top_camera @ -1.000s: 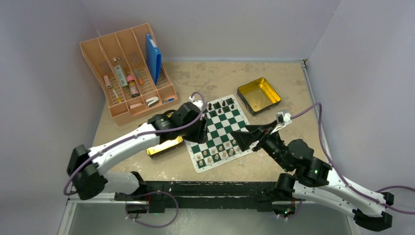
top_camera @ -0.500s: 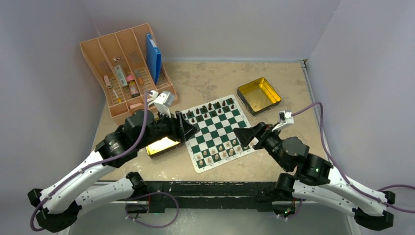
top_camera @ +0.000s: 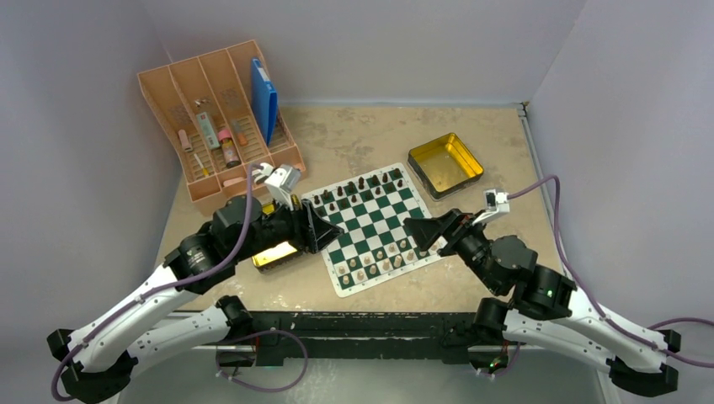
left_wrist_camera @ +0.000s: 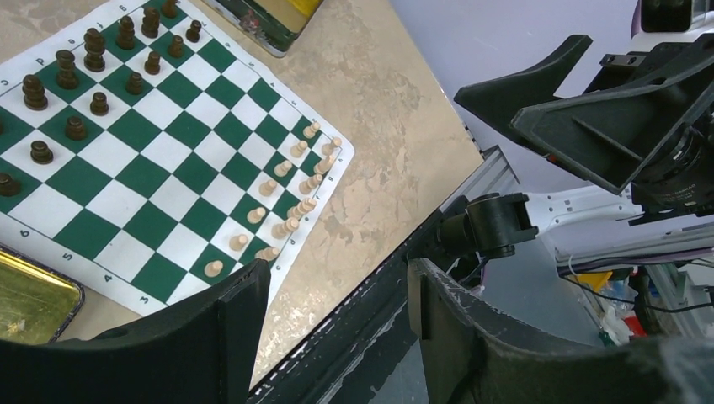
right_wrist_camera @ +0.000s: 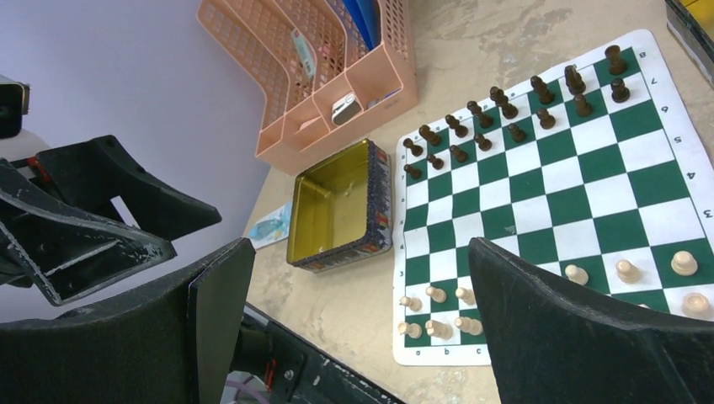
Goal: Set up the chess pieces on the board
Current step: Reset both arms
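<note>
The board (top_camera: 376, 220) lies in the middle of the table, green and white. The tan chess pieces (top_camera: 375, 259) stand in two rows along its near edge. Dark pieces (top_camera: 362, 187) stand in two rows along its far edge. My left gripper (top_camera: 330, 229) is open and empty, raised just off the board's left edge. My right gripper (top_camera: 413, 235) is open and empty, raised at the board's right edge. In the left wrist view the gripper (left_wrist_camera: 337, 269) hangs over the table's front edge, with the tan pieces (left_wrist_camera: 286, 198) beyond. In the right wrist view the gripper (right_wrist_camera: 362, 248) frames the tan pieces (right_wrist_camera: 434, 311) on the board (right_wrist_camera: 547, 194).
A gold tin (top_camera: 278, 252) sits left of the board, under my left arm, and also shows in the right wrist view (right_wrist_camera: 337, 206). A second gold tin (top_camera: 445, 164) sits at the back right. A peach organizer (top_camera: 221, 122) holding small items stands at the back left.
My left gripper has pulled back left off the board's left side and lifted. My right gripper has drawn back slightly to the right. The pieces have not moved.
</note>
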Controlling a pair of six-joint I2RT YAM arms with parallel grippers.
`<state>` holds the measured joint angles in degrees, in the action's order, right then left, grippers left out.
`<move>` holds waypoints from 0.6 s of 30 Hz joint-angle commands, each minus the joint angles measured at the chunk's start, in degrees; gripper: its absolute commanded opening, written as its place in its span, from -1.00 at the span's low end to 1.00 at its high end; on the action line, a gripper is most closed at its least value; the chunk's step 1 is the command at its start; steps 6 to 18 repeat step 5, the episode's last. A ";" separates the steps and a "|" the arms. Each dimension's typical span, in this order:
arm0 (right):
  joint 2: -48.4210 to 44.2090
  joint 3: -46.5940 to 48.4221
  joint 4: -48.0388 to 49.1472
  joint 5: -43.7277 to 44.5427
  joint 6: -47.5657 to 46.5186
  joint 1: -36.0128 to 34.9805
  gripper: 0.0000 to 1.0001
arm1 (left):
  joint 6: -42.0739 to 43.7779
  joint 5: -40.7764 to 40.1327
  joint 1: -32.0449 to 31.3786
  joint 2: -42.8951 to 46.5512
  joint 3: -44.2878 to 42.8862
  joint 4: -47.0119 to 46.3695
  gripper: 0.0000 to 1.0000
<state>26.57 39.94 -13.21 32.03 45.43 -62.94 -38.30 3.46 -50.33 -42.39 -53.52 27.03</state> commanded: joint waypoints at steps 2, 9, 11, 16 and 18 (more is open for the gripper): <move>-0.27 2.38 1.50 1.06 0.71 0.01 0.98 | 1.64 0.79 -0.21 0.69 -0.45 -4.42 0.20; 0.27 2.34 1.52 0.55 0.67 0.01 0.98 | 1.73 0.33 -0.21 1.73 -0.67 -4.44 0.21; 0.27 2.34 1.52 0.55 0.67 0.01 0.98 | 1.73 0.33 -0.21 1.73 -0.67 -4.44 0.21; 0.27 2.34 1.52 0.55 0.67 0.01 0.98 | 1.73 0.33 -0.21 1.73 -0.67 -4.44 0.21; 0.27 2.34 1.52 0.55 0.67 0.01 0.98 | 1.73 0.33 -0.21 1.73 -0.67 -4.44 0.21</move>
